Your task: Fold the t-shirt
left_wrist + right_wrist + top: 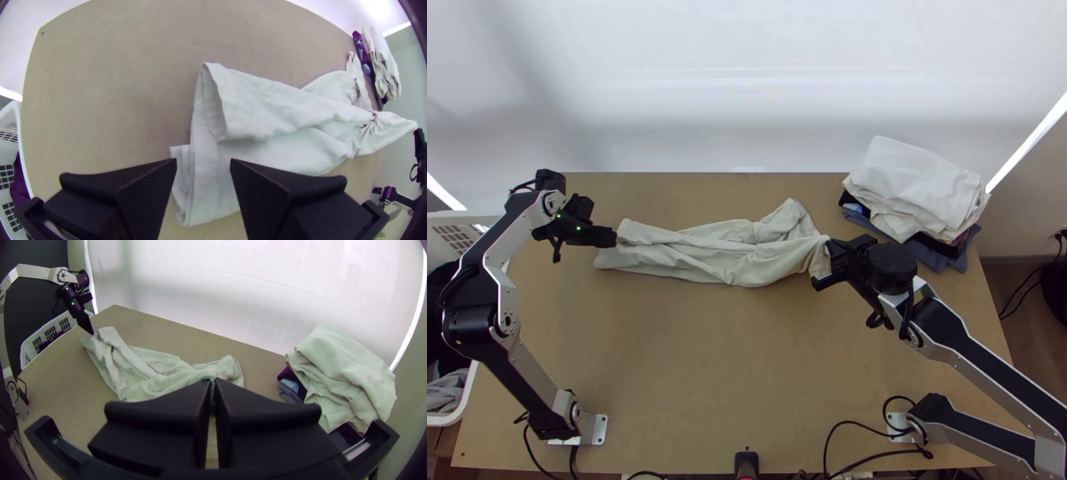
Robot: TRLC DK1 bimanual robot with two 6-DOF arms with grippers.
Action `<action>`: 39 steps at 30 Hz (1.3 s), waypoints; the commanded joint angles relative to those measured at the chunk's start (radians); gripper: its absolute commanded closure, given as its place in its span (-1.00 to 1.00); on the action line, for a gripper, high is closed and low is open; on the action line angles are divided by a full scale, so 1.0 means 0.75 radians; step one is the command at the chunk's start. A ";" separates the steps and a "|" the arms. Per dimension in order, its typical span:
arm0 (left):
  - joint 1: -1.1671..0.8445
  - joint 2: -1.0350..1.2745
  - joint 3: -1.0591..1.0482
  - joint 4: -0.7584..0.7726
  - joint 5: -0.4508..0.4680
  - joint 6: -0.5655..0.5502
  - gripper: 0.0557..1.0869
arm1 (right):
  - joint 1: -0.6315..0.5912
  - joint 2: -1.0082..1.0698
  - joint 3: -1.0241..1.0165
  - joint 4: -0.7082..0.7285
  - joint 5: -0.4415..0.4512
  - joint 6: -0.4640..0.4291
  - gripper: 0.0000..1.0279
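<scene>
The right gripper (212, 383) is clenched on one end of the t-shirt (703, 258), presumably so that the cloth can be pulled straight; the left gripper (203, 163) is parted over the other end, perhaps for a matching pinch. Along the counter (731, 384), the pale t-shirt is bunched lengthwise and creased.
</scene>
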 commanded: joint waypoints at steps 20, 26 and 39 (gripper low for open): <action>-0.104 -0.040 0.034 0.064 -0.045 0.022 -0.20 | 0.002 0.022 -0.016 0.020 0.014 0.019 0.94; -0.133 -0.026 0.014 0.115 -0.043 0.002 -0.20 | 0.000 0.020 -0.014 0.020 0.014 0.019 0.95; -0.135 0.009 -0.005 0.135 -0.043 -0.010 0.91 | -0.014 0.008 -0.016 0.018 0.012 0.017 0.94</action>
